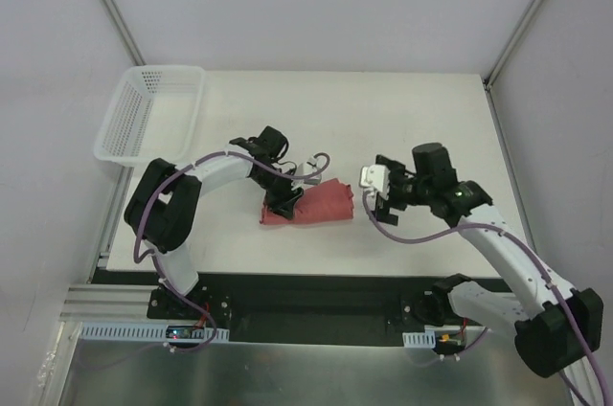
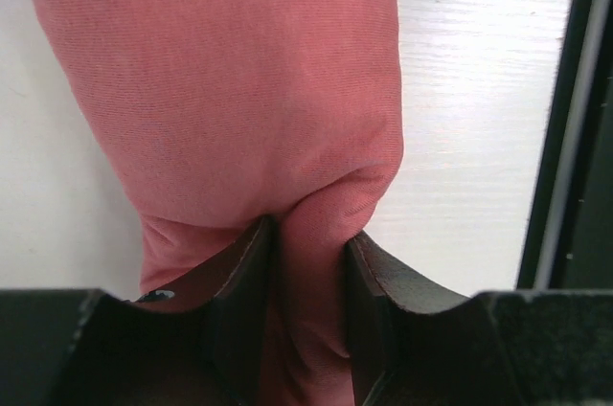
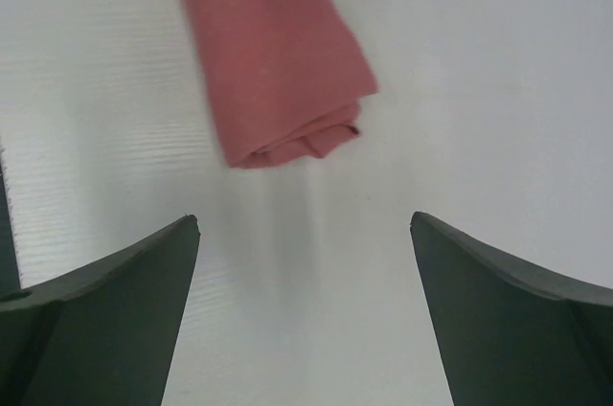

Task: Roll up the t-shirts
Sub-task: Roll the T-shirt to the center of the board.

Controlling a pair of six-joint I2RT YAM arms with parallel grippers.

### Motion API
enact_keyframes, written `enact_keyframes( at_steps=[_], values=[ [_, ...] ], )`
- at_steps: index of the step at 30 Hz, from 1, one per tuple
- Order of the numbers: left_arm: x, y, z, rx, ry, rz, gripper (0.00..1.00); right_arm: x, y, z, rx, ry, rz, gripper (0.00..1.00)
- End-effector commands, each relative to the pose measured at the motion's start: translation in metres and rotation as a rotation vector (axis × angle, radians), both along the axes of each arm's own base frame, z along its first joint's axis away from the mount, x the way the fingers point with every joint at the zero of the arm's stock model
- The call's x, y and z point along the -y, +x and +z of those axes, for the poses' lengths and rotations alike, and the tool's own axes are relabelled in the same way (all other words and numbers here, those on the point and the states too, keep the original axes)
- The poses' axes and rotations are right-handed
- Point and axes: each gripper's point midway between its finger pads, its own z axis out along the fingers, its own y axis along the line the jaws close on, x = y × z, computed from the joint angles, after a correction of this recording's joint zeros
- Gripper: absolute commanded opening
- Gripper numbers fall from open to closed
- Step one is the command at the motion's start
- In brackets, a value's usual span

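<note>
salmon-red t-shirt [image 1: 321, 203] rolled, left gripper [image 2: 308, 234] pinching its end, right gripper [image 3: 303, 219] spread wide, empty

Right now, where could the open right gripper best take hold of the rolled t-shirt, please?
Probably its free end, nearest the right gripper: the t-shirt lies as a compact roll pointing at those open jaws, so come straight in, low along the table. The left gripper pinches the far end.

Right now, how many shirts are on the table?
1. The rolled red shirt lies in the middle of the table, its left end pinched by the left end effector; the open right end effector sits just off its other end. No other shirt shows.
</note>
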Motion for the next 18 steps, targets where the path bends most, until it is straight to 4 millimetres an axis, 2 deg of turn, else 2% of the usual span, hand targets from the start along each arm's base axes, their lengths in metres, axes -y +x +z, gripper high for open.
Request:
enact_keyframes(
  at_steps=[1,7,11,15,18],
  values=[
    [-0.002,-0.036,0.015,-0.262,-0.025,-0.009,0.33,-0.03,-0.016,-0.053,0.062,-0.087,0.202,0.96],
    [0.004,-0.032,0.02,-0.275,-0.043,-0.008,0.34,-0.069,-0.013,-0.065,0.084,-0.1,0.321,0.96],
    [0.004,-0.028,0.021,-0.266,-0.037,-0.014,0.34,-0.087,-0.015,-0.069,0.076,-0.092,0.394,0.96],
    [0.005,-0.027,0.021,-0.275,-0.033,-0.014,0.35,-0.098,-0.019,-0.07,0.072,-0.088,0.454,0.96],
    [0.005,-0.027,0.021,-0.279,-0.036,-0.013,0.35,-0.102,-0.026,-0.08,0.025,-0.097,0.489,0.96]
  ],
)
